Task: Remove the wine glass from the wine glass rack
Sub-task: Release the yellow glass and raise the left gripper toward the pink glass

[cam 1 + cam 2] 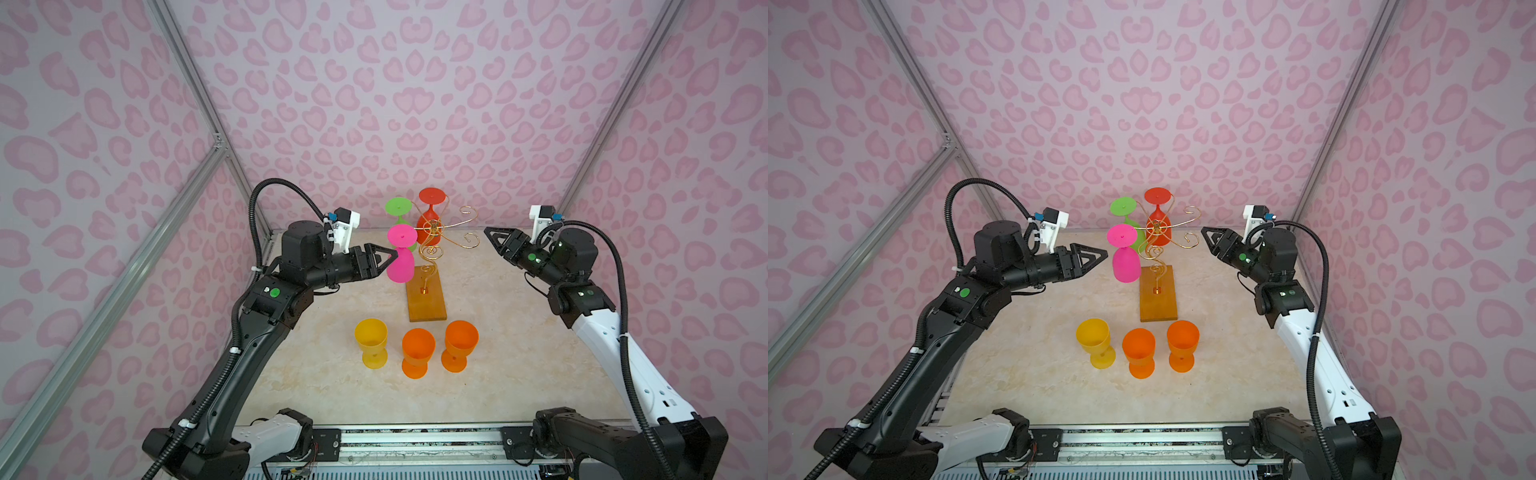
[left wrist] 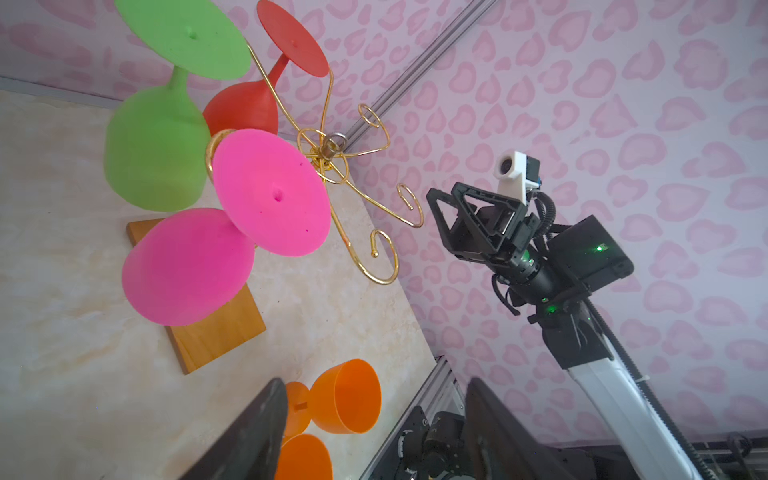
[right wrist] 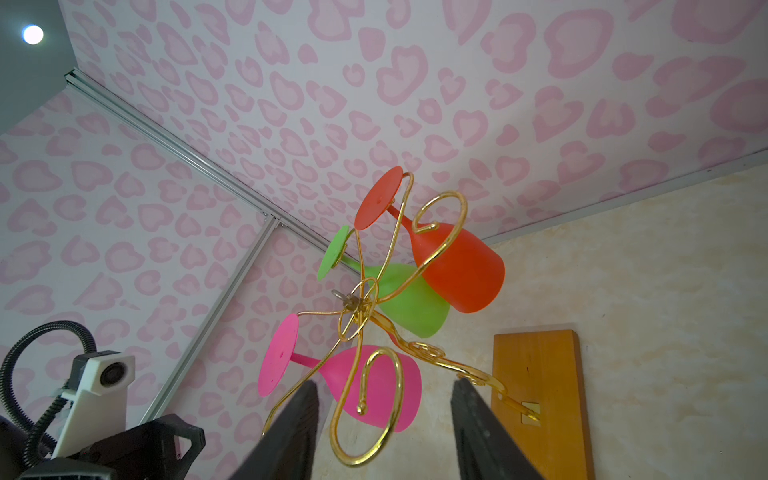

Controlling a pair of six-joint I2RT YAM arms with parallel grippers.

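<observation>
Left wrist view puts the wine glass rack [image 2: 220,332] straight ahead of the left end effector [image 2: 374,384]. Its amber wooden base lies flat on the worktop [image 2: 62,374], and its gold wire post rises to a hub of curled scroll arms. Three glasses hang upside down from those arms, feet up and bowls down. The pink wine glass [image 2: 187,266] hangs on the arm nearest the left end effector. The green wine glass [image 2: 156,149] and the red wine glass [image 2: 243,110] hang beyond it, toward the back wall.

In both top views the wine glass rack [image 1: 427,299] [image 1: 1158,295] stands between the two end effectors, nearer the left one. The left end effector [image 1: 388,255] [image 1: 1102,255] is level with the stem of the pink wine glass [image 1: 400,264] [image 1: 1126,264], with its tips pointing at the glass from just beside it. Its fingers [image 2: 257,424] stand apart with nothing between them, and the glass lies ahead of them, not in their gap.

The right end effector [image 1: 486,230] [image 1: 1203,230] hangs well apart from the rack on the opposite side, tips aimed at the bare scroll arms. In the right wrist view its fingers [image 3: 291,436] are likewise spread and grip nothing, with the rack beyond them.

Closer to the arm bases than either end effector, a yellow glass [image 1: 371,338] and two orange glasses [image 1: 417,349] stand upright in a row on the worktop. They are near the rack's base but not touching it.
</observation>
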